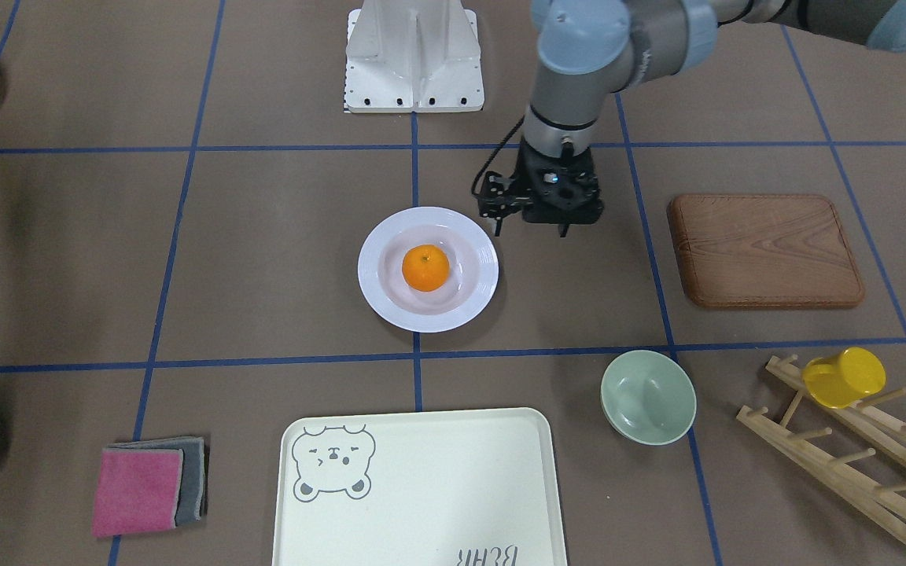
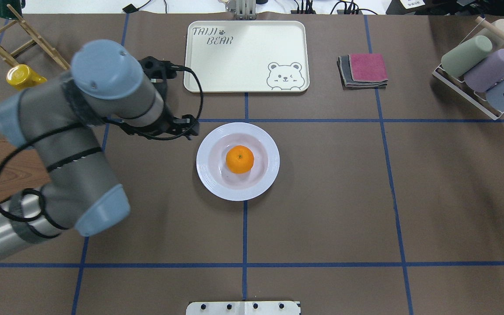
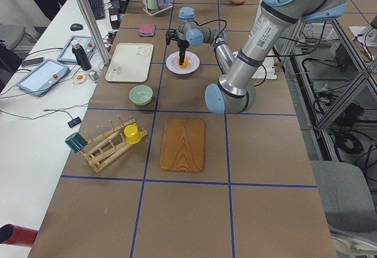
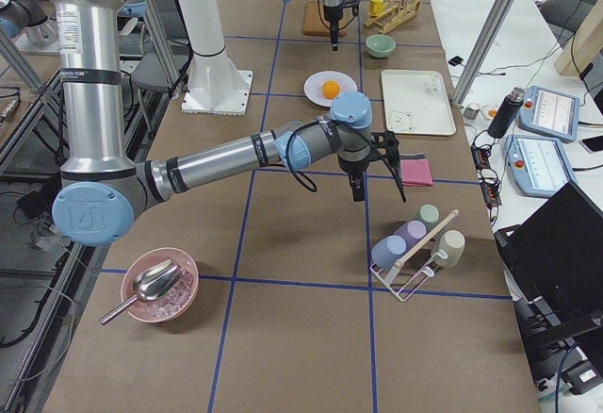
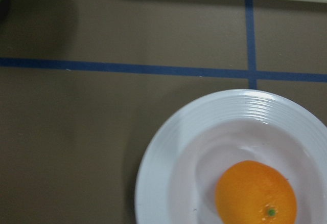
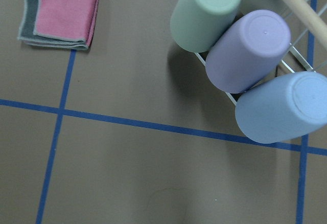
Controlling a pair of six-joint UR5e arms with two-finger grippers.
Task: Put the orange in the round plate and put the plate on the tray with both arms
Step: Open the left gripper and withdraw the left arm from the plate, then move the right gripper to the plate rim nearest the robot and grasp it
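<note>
The orange (image 1: 425, 268) sits in the round plate (image 1: 390, 303), on the table (image 1: 264, 259) well short of the tray (image 1: 421, 487). Our left gripper (image 1: 561, 227) hovers beside the rim, likely for a shared lift; the right gripper (image 4: 357, 192) hangs near the cup rack (image 4: 415, 243). Both are parted wide

Left arm (image 2: 59, 144): elbow bent, forearm reaching forward, wrist turned straight down. Left gripper (image 1: 532, 228) points vertically down and hangs free with nothing in it; its jaws are wide open. Right arm (image 4: 217, 158): stretched out low, near horizontal, wrist bent down. Right gripper (image 4: 358, 189) hangs vertical, fingers down; jaws wide open.
</note>
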